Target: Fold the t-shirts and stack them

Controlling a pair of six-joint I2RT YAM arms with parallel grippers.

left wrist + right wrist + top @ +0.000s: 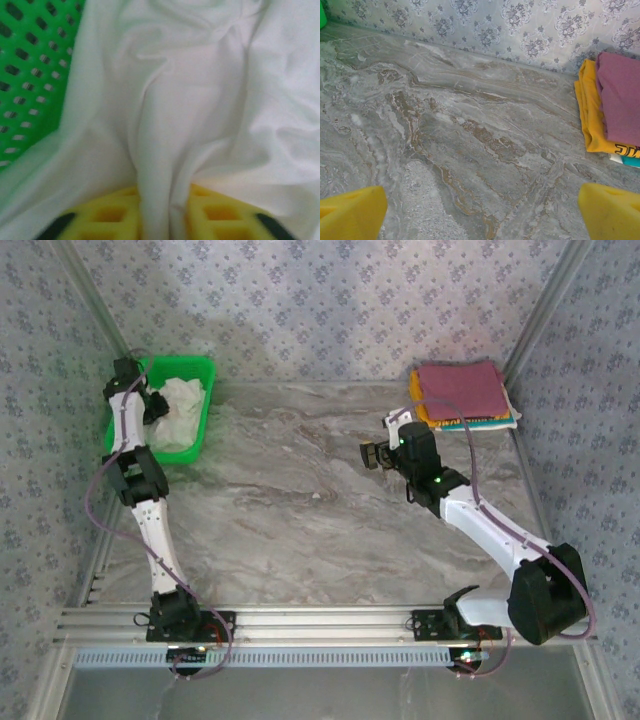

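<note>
A crumpled white t-shirt lies in the green mesh basket at the back left. My left gripper reaches into the basket; in the left wrist view its yellow pads pinch a ridge of the white cloth. At the back right sits a stack of folded shirts, maroon on top, yellow and teal under it; the maroon and yellow show again in the right wrist view. My right gripper hovers open over bare table, left of the stack, its fingertips wide apart.
The marble-patterned table spreads between basket and stack. Patterned walls close off the back and both sides. The green basket wall stands just left of the left gripper.
</note>
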